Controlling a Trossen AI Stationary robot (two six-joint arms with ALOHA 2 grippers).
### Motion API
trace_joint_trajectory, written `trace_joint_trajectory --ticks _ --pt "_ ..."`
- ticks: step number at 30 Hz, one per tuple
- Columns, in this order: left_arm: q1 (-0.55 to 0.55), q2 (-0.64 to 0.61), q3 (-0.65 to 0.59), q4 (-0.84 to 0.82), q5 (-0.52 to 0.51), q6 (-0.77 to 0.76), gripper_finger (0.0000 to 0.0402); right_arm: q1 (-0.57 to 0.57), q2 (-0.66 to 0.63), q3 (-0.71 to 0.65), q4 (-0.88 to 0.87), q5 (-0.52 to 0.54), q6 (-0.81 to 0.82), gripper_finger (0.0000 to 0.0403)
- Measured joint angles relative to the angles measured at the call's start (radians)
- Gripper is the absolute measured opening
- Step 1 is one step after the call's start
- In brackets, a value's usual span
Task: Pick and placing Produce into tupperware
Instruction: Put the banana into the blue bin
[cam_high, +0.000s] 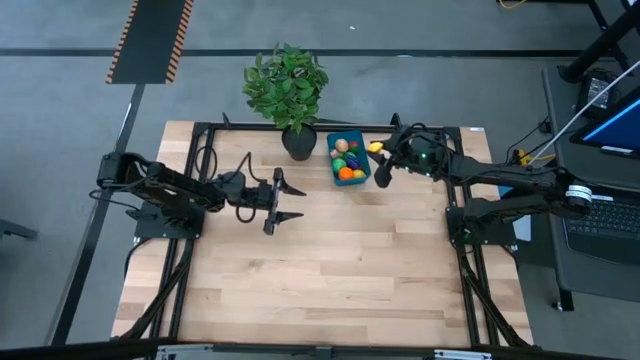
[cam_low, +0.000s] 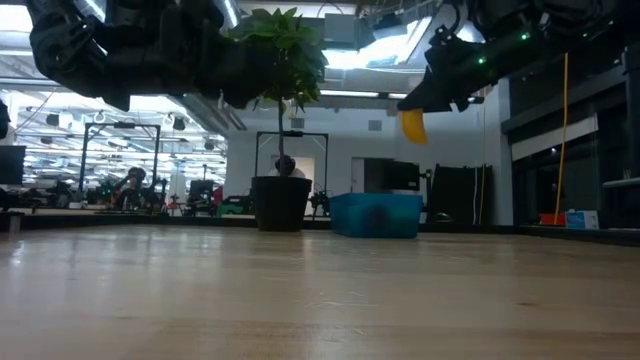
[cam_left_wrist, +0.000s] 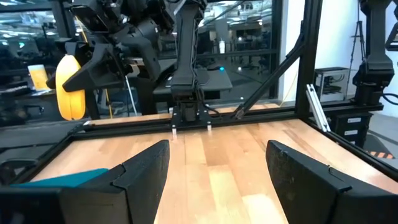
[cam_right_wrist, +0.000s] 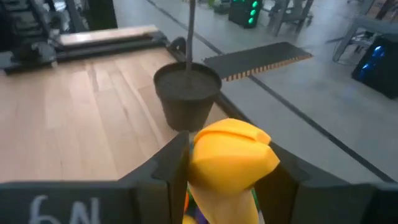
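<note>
The yellow banana (cam_high: 376, 147) is in my right gripper (cam_high: 381, 163), which is shut on it just right of the blue tupperware (cam_high: 347, 180). The tupperware stands open on the table, with several small toy fruits (cam_high: 346, 158) lying inside it. In the low view the banana (cam_low: 413, 125) hangs high above the tupperware (cam_low: 377, 215). My left gripper (cam_high: 287, 200) is open and touches nothing; it hovers over the table left of the tupperware, and its wrist view shows its spread fingers (cam_left_wrist: 144, 171). My right gripper pinches the banana between its two fingers (cam_right_wrist: 171, 163), with the banana's yellow body (cam_right_wrist: 231, 155) filling the gap. The fingers slant down from the table's right side. The banana is lifted clear, and its lower end (cam_low: 412, 132) hangs below the fingers.
A leafy plant in a dark pot (cam_high: 298, 142) stands just left of the tupperware at the far edge. A black frame (cam_high: 250, 126) runs along the far and side edges. Bare wooden tabletop (cam_high: 330, 270) spreads toward the near edge. A laptop (cam_high: 605, 215) sits off the table's right side.
</note>
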Motion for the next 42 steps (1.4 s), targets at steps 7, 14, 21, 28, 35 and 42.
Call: trace_joint_trajectory --ticks 7,14,21,28,35,42 --pt "0.000 0.000 0.000 -0.017 -0.001 0.000 0.0261 -0.005 0.001 0.000 -0.018 -0.070 -0.006 0.0143" --pt "0.000 0.000 0.000 -0.026 -0.001 0.000 0.0261 -0.048 0.034 0.014 -0.047 -0.192 0.019 0.0143" --pt "0.000 0.001 0.000 -0.079 -0.001 0.001 0.0261 -0.082 0.154 0.161 -0.227 -0.221 -0.061 0.0143" --pt "0.000 0.001 0.000 -0.116 -0.002 0.001 0.0261 -0.129 0.294 0.352 -0.397 -0.290 -0.076 0.0143" --pt "0.000 0.001 0.000 -0.136 -0.002 0.001 0.0261 -0.175 0.397 0.502 -0.518 -0.304 0.031 0.0143" --pt "0.000 0.001 0.000 -0.147 -0.002 0.001 0.0261 -0.214 0.491 0.624 -0.656 -0.434 0.127 0.0143"
